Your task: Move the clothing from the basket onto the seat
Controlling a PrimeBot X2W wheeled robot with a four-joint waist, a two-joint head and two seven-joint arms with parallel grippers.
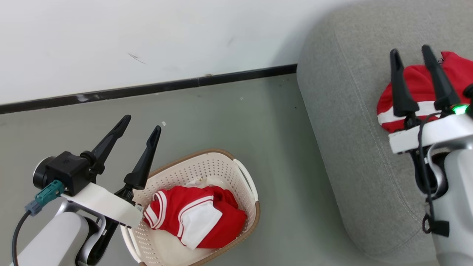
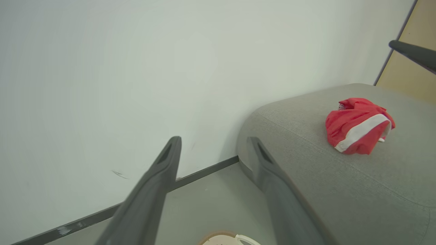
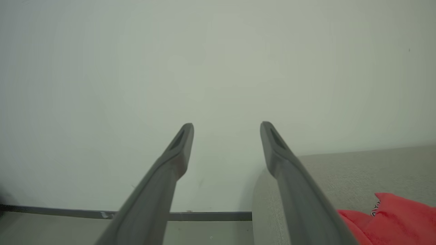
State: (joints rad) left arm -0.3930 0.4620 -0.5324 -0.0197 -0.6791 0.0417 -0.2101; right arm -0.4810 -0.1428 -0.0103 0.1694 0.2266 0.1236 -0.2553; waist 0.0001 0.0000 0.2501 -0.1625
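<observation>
A red and white garment [image 1: 196,218] lies crumpled in the cream basket [image 1: 242,177] on the floor. A second red garment with a white band [image 1: 419,87] [image 2: 357,126] [image 3: 398,217] rests on the grey seat [image 1: 343,122] [image 2: 340,183] [image 3: 340,177]. My left gripper [image 1: 142,122] [image 2: 213,139] hangs open and empty above the basket's left rim. Over the seat, my right gripper [image 1: 410,50] [image 3: 226,124] stands open and empty, raised in front of the garment there.
A white wall [image 1: 147,37] with a dark baseboard [image 1: 147,88] runs behind the grey floor [image 1: 240,122]. The basket stands just left of the seat's rounded corner. In the left wrist view a tan panel [image 2: 415,68] shows at the far right.
</observation>
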